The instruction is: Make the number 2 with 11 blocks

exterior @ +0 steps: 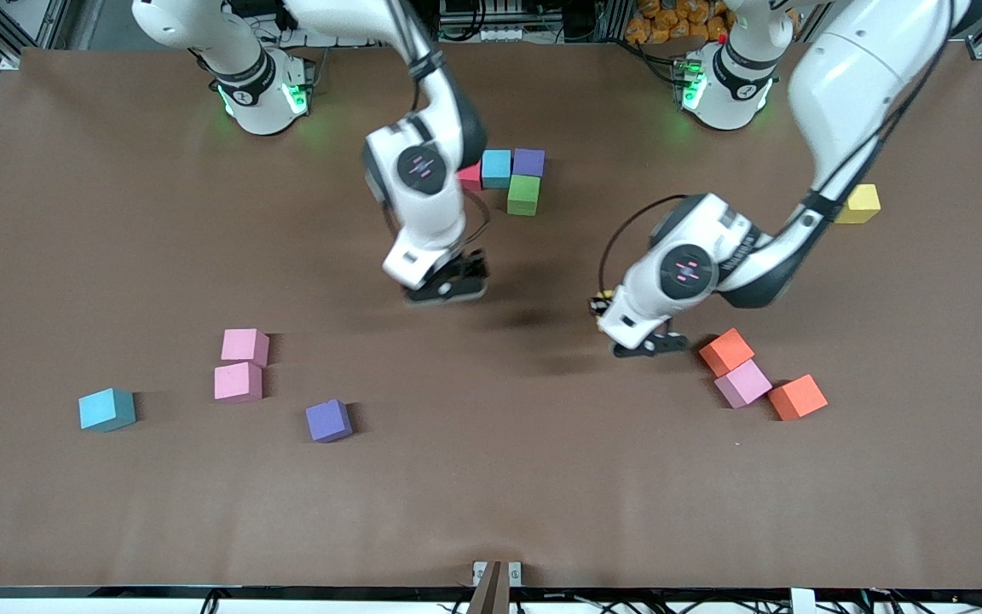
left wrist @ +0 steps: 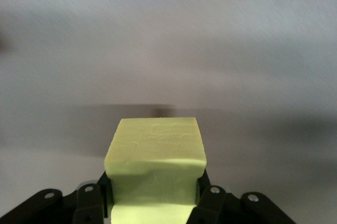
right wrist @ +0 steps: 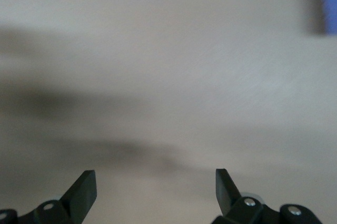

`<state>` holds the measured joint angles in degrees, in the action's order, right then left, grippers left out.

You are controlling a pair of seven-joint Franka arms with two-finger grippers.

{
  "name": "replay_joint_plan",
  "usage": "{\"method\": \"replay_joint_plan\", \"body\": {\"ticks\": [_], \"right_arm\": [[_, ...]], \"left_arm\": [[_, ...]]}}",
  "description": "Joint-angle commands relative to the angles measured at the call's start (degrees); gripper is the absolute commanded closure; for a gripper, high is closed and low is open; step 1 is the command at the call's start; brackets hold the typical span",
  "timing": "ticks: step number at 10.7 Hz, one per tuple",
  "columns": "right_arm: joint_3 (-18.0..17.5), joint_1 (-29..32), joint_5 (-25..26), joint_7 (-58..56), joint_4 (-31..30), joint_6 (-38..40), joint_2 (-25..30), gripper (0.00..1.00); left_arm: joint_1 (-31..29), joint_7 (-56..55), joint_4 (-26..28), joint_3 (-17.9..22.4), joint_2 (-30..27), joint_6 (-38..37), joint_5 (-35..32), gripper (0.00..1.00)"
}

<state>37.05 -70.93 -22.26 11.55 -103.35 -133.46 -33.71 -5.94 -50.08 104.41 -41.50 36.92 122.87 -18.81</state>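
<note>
Brown table (exterior: 491, 495) w/ foam cubes scattered on it. Near the arm bases, four cubes are grouped touching: red cube (exterior: 469, 176), light blue cube (exterior: 496, 168), purple cube (exterior: 528, 161) in a row, green cube (exterior: 523, 194) just below the purple one, nearer the front camera. Left gripper (exterior: 649, 344) is held over bare table beside the orange/pink cluster; its fingers (left wrist: 210, 197) are pinched on a yellow cube (left wrist: 156, 153). Right gripper (exterior: 448, 286) is held over mid-table, fingers (right wrist: 84, 190) spread wide, nothing between them. Orange cube (exterior: 725, 351), pink cube (exterior: 743, 383) and second orange cube (exterior: 797, 397) are seen touching in a diagonal line toward the left arm's end. Another yellow cube (exterior: 858, 204) is seen beside the left arm. Toward the right arm's end: two pink cubes (exterior: 241, 364), teal-blue cube (exterior: 106, 409), second purple cube (exterior: 328, 420).
</note>
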Motion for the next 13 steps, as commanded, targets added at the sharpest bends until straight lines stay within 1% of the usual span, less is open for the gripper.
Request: {"method": "replay_joint_plan", "body": {"ticks": [1,3,4,5,6,7,8,9,10,11,13], "right_arm": [[-0.7,7.6,0.9,-12.3,0.7,-2.8,0.2,0.0],[-0.9,13.6,0.2,-22.1,0.8,-9.7,-1.7,0.0],[-0.9,15.5,0.0,-24.0,1.1,-11.9,-3.2,0.0],[-1.8,17.8,-0.1,-25.9,2.4,-14.3,-4.9,0.0],[-4.9,21.6,0.0,-26.9,3.8,-16.3,-6.1,0.0],[-9.0,26.5,0.2,-28.1,5.4,-17.5,-7.0,0.0],[-12.1,30.4,0.4,-30.0,7.0,-18.8,-8.0,0.0],[-13.5,32.8,0.2,-31.6,8.2,-20.5,-9.3,0.0],[-14.2,33.7,0.0,-31.7,8.9,-21.9,-10.5,0.0],[-14.6,34.0,-0.1,-31.7,9.5,-22.9,-11.4,0.0],[-14.8,34.4,-0.7,-31.2,10.8,-23.4,-13.0,0.0]], "left_arm": [[4.3,-5.5,-0.5,0.2,0.5,-0.5,1.1,0.77],[8.2,-9.5,-0.5,0.2,1.0,-0.3,1.0,0.77],[9.8,-10.7,-0.5,0.2,1.0,-0.3,1.0,0.77],[10.8,-11.0,-0.4,0.2,1.1,-0.2,1.1,0.77],[11.2,-12.4,0.3,0.2,1.0,0.6,1.1,0.77],[11.3,-15.0,1.5,-0.5,0.8,1.5,1.1,0.77],[11.5,-16.2,2.0,-1.5,0.8,2.1,1.1,0.77],[11.5,-16.4,2.8,-1.7,0.5,2.5,1.1,0.77],[11.1,-16.5,4.6,-2.9,0.4,4.3,1.1,0.77],[11.1,-16.8,6.1,-3.1,0.3,6.3,1.0,0.77],[12.4,-17.6,7.0,-3.2,0.3,6.9,0.7,0.77]]}}
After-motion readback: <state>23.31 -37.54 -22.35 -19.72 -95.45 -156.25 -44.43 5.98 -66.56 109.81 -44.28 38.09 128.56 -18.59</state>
